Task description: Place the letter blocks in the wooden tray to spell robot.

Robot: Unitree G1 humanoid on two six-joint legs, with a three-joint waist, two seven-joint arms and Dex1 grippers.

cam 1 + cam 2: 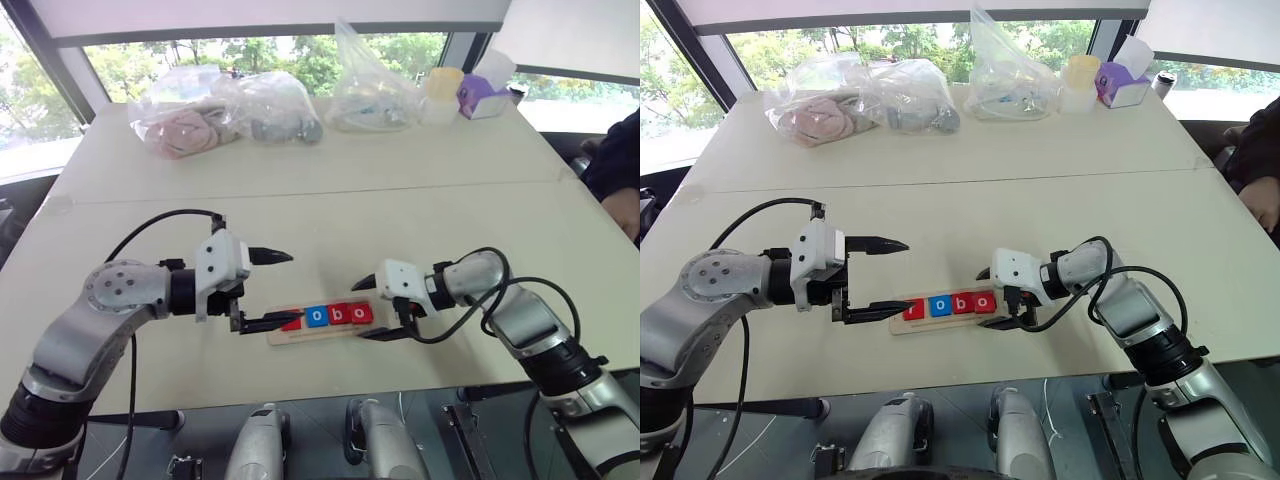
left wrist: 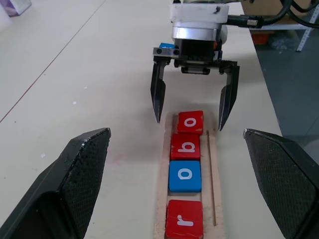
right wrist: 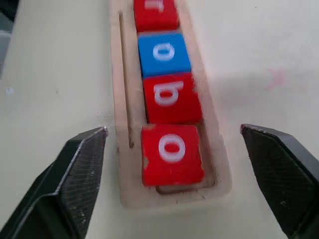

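The wooden tray (image 1: 322,335) lies near the table's front edge. Four letter blocks lie in it in a row: red r (image 2: 184,219), blue o (image 2: 185,175), red b (image 2: 185,146) and red o (image 3: 172,153). My right gripper (image 1: 362,310) stands open at the tray's right end, one finger on either side of the last red o and clear of it. My left gripper (image 1: 288,290) hangs open at the tray's left end by the r, holding nothing. The left wrist view looks along the row to the right gripper (image 2: 190,122).
Clear plastic bags (image 1: 225,110) of items, a pale cup (image 1: 441,92) and a purple tissue box (image 1: 484,97) line the table's far edge. A person's arm (image 1: 615,170) shows at the right edge. Black cables loop from both wrists.
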